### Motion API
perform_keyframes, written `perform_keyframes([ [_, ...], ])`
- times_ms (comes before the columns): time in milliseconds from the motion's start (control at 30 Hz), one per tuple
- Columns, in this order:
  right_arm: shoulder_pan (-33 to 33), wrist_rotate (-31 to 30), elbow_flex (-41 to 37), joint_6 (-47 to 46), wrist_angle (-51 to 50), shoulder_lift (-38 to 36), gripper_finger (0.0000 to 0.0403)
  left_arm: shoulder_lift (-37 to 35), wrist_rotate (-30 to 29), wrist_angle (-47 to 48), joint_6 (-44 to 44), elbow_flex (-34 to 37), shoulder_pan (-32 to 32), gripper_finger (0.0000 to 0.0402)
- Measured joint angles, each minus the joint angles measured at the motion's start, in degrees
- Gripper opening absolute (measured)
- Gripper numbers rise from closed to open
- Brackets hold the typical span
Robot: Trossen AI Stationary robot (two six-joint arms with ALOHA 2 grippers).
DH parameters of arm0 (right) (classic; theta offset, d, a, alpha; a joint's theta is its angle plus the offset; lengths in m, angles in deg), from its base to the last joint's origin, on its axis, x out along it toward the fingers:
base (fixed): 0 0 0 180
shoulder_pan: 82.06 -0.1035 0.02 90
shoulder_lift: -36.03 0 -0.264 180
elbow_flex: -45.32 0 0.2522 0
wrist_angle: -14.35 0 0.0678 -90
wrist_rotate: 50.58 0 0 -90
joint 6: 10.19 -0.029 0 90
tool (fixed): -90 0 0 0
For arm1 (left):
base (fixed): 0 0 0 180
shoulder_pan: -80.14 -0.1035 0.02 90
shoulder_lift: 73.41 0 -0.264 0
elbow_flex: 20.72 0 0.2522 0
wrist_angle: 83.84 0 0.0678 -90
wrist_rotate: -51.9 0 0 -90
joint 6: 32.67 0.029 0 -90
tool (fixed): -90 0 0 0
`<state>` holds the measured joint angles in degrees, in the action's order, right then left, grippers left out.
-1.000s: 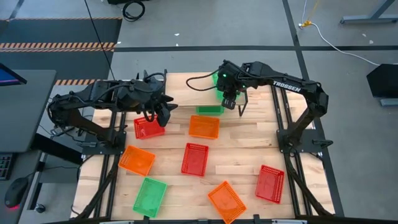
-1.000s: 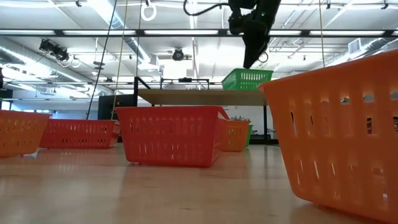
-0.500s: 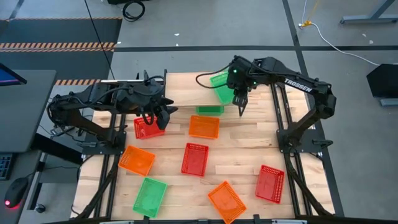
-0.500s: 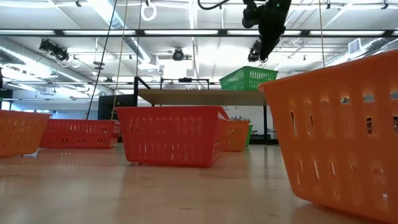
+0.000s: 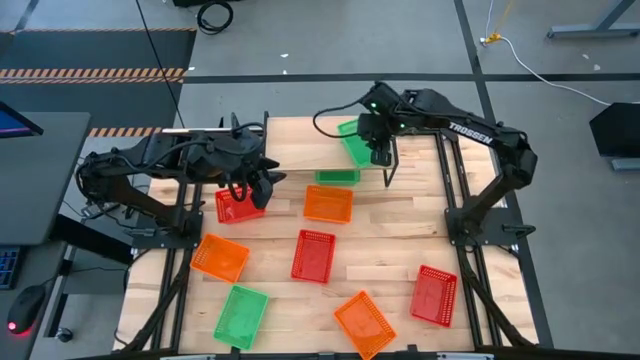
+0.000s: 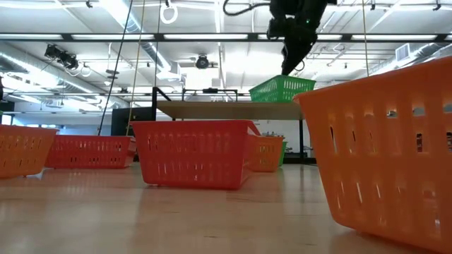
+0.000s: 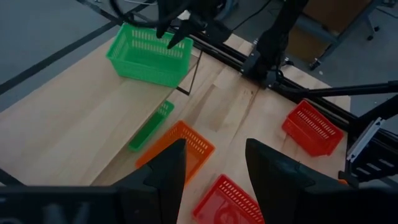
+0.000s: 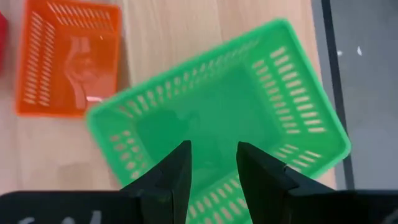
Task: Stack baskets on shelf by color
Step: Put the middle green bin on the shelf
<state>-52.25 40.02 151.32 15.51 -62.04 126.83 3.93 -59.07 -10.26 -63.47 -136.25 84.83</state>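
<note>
— Two grippers, so what is each doing?

— The right gripper (image 5: 382, 158) hangs over the green basket (image 5: 354, 142) on the shelf (image 5: 300, 155) at the desk's far edge. Its fingers (image 8: 176, 174) stand apart with nothing between them, pointing down into the basket without touching it. That arm reaches in from the desk's right side, bent at the elbow.

— And the basket itself?

— It sits askew at the shelf's right end, upright on the board.

— The left one?

— The left gripper (image 5: 255, 187) waits above a red basket (image 5: 236, 207) near the desk's left edge, fingers (image 7: 163, 177) spread and empty. Other baskets lie scattered over the desk (image 5: 400, 235), and another green basket (image 5: 337, 177) pokes out from under the shelf.
</note>
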Motion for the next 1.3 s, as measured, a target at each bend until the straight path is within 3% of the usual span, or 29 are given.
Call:
perform_keyframes([
  [200, 0.2, 2.6, -0.5, 4.5, 1.4, 4.6, 0.0132, 0.0, 0.0, 0.0, -1.5, 0.0, 0.5, 0.0174],
  [533, 1.2, 0.6, -0.5, 4.9, -0.6, 8.1, 0.0132, 0.0, 0.2, 0.0, -3.1, 0.0, 0.8, 0.0174],
  [867, 4.1, 2.1, -0.3, -2.6, -6.5, 10.6, 0.0132, -0.1, 0.2, 0.0, -3.0, 0.0, 0.8, 0.0174],
  [1300, 4.9, 0.3, -0.5, -20.3, -6.6, 10.7, 0.0132, -0.1, 0.2, 0.0, -1.8, 0.0, 0.8, 0.0174],
])
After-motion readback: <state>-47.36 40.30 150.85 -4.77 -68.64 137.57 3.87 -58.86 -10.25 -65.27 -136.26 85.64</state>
